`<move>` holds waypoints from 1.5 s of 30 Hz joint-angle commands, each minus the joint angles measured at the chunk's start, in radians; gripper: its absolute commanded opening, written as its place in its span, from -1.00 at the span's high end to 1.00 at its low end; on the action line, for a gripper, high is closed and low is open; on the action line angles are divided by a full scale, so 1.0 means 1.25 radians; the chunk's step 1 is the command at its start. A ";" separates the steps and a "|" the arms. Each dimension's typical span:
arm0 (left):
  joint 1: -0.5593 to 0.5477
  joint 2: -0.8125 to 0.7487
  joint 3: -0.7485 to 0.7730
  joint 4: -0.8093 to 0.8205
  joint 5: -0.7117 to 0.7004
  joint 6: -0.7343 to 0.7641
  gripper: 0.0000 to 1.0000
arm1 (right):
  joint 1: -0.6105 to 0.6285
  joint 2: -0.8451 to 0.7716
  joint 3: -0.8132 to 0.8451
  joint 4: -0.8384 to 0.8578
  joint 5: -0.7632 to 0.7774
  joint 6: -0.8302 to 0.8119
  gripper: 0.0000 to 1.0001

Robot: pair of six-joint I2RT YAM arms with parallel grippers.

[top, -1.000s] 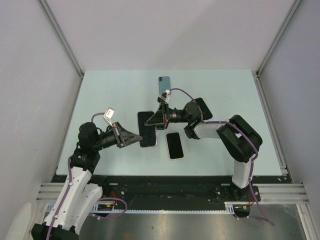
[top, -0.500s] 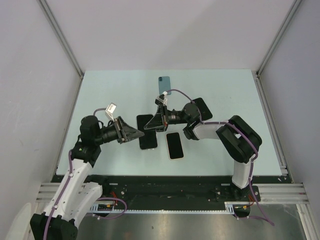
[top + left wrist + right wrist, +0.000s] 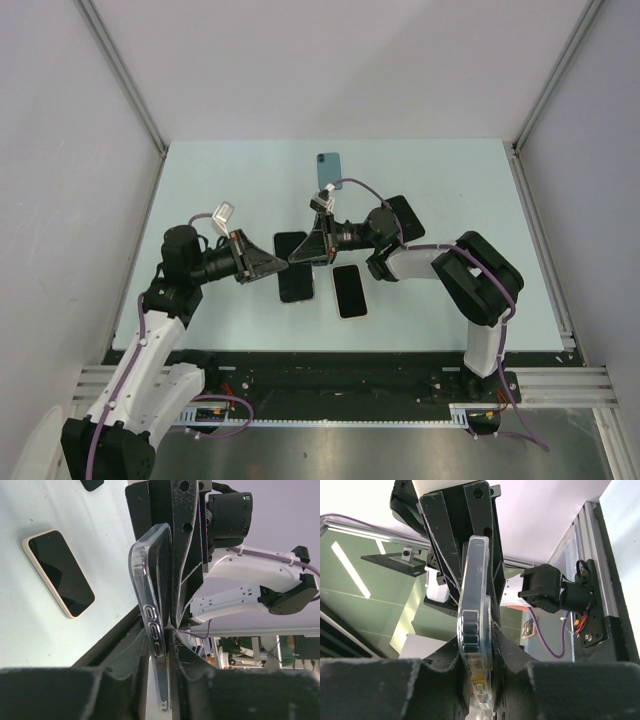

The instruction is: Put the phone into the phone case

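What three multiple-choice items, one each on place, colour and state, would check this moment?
1. Where does the cream-rimmed, black-screened phone lie?
A. flat on the pale green table, screen up
B. propped against the wall
C. on the metal rail

2. What colour is the small phone-shaped slab at the table's far middle?
A. red
B. blue
C. white

3. How is the left gripper?
A. open and empty
B. shut on the clear plastic phone case
C. out of view

Key: 1 A, its dark screen faces the top camera. 2 B, its upper face shows blue. 3 B, the left wrist view shows the case pinched edge-on between the fingers.
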 commanded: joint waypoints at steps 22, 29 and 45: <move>0.032 0.036 0.031 0.068 0.047 0.064 1.00 | 0.035 -0.052 -0.030 0.275 -0.093 0.029 0.60; 0.034 0.036 0.038 0.035 0.086 0.126 0.99 | 0.011 -0.065 -0.029 0.275 -0.082 0.031 0.67; 0.032 -0.019 -0.033 0.058 0.135 0.090 -0.15 | -0.035 -0.065 -0.030 0.273 -0.022 0.039 1.00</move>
